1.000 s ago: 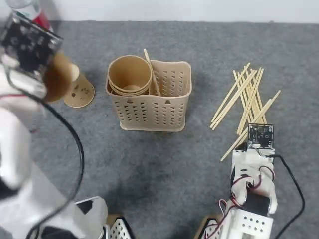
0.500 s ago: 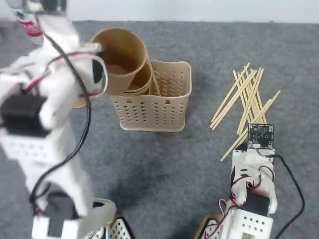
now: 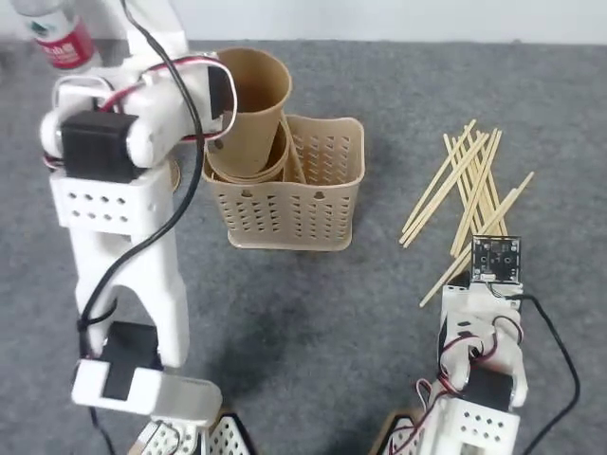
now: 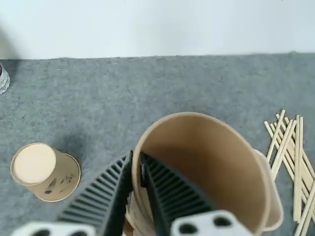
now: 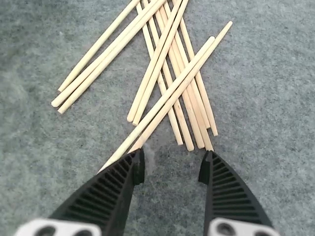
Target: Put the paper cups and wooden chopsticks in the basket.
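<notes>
Well, from above, the left gripper point(image 3: 223, 100) holds a paper cup point(image 3: 254, 95) tilted over the stacked cups point(image 3: 248, 163) in the basket point(image 3: 313, 204). Loose chopsticks point(image 3: 469, 190) lie well off to its right on the grey carpet point(image 3: 313, 313). Seen from the left wrist, the jaws pinch the cup's rim tight, and an upturned cup point(image 4: 42, 172) stands apart. Seen from the right wrist, the right gripper point(image 5: 173, 164) gapes, empty, at the chopsticks' near ends.

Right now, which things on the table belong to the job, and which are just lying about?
Job: paper cup in the left tool, nested cups, basket, overturned cup, loose chopsticks.
Lying about: plastic bottle.
</notes>
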Tool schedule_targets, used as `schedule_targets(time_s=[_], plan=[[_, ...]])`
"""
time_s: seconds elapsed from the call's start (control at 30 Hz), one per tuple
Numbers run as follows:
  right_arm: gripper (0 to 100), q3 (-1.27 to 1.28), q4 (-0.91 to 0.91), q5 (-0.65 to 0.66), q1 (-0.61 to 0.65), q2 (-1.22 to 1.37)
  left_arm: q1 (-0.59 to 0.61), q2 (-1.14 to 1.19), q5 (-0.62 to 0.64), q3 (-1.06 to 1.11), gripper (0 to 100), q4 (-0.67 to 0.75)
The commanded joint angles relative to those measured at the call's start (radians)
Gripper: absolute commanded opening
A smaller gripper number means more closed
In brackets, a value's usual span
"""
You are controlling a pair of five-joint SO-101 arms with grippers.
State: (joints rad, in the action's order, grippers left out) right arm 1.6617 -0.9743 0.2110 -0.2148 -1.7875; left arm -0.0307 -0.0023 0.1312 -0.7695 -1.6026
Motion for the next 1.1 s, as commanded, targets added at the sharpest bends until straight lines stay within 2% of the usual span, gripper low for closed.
schedule_targets(time_s=[0.0, 0.27, 0.37, 0.43, 0.5, 0.6, 0.77, 0.9, 1.07], plan=[[19.1, 0.02, 0.022, 0.017, -0.005, -0.013, -0.018, 0.003, 0.009, -0.015, 1, 0.054], [19.1, 0.02, 0.022, 0.017, -0.005, -0.013, -0.04, 0.084, 0.009, -0.001, 1, 0.086], [19.1, 0.02, 0.022, 0.017, -0.005, -0.013, -0.017, 0.103, 0.005, 0.004, 2, 0.035], [19.1, 0.02, 0.022, 0.017, -0.005, -0.013, 0.005, 0.103, 0.002, 0.004, 6, -0.012], [19.1, 0.02, 0.022, 0.017, -0.005, -0.013, 0.031, 0.103, -0.006, 0.004, 15, -0.052], [19.1, 0.02, 0.022, 0.017, -0.005, -0.013, 0.066, 0.101, -0.075, -0.001, 22, -0.127], [19.1, 0.021, 0.022, 0.017, -0.005, -0.013, 0.175, 0.109, -0.184, 0.061, 21, -0.15], [19.1, 0.021, 0.022, 0.017, -0.005, -0.013, 0.195, 0.098, -0.261, 0.248, 21, -0.129], [19.1, 0.021, 0.019, 0.017, -0.005, -0.013, 0.315, -0.025, -0.288, 0.262, 21, -0.14]])
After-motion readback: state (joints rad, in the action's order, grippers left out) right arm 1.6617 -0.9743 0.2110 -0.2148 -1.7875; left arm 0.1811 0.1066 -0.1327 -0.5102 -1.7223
